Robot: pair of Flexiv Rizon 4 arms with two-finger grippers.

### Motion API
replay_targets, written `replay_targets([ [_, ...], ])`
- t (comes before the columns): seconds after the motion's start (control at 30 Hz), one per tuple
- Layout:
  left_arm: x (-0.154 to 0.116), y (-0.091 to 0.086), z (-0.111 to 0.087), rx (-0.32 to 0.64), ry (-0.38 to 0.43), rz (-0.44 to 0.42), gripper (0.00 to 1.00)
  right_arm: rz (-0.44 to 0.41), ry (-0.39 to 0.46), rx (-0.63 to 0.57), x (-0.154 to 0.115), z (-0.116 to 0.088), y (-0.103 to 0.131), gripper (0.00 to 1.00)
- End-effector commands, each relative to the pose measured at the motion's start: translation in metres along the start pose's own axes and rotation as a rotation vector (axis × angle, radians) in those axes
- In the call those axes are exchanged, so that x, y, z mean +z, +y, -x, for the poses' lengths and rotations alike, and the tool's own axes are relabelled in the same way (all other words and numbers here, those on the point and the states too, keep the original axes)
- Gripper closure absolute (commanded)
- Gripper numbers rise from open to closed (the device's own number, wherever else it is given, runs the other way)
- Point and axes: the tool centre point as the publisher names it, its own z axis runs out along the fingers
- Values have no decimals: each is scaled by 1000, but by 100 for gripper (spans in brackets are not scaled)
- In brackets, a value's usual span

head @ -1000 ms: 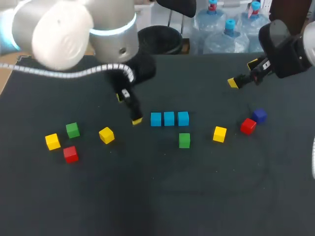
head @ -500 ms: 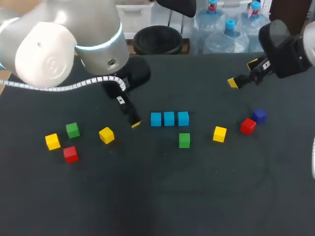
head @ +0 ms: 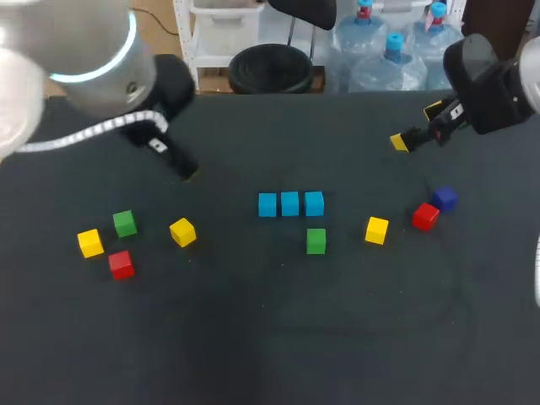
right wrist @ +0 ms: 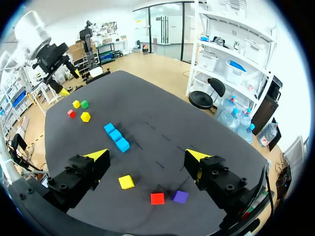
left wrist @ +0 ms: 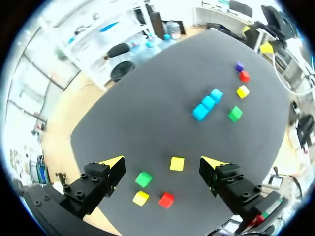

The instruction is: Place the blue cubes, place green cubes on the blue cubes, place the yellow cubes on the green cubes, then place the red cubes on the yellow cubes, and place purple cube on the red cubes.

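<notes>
Matt black table surface (head: 253, 337), faintly cloth-like, fills the frame. Centre: three blue cubes (head: 290, 203), smooth with a slight sheen. Upper left: left arm (head: 80, 46) in glossy silver-grey casing, with a braided white cable (head: 99, 132).

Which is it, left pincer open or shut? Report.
Open. The left pincer shows its yellow tips wide apart in its wrist view, touching nothing.
</notes>
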Motion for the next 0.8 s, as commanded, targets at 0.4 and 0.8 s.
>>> replay_targets([
  [0.4, -11, 5, -34, -114, -256, 101, 0, -7, 1, 1, -1, 0, 2, 0],
  [0.8, -26, 26, 0, -40, -298, 105, 0, -7, 1, 1, -1, 0, 2, 0],
])
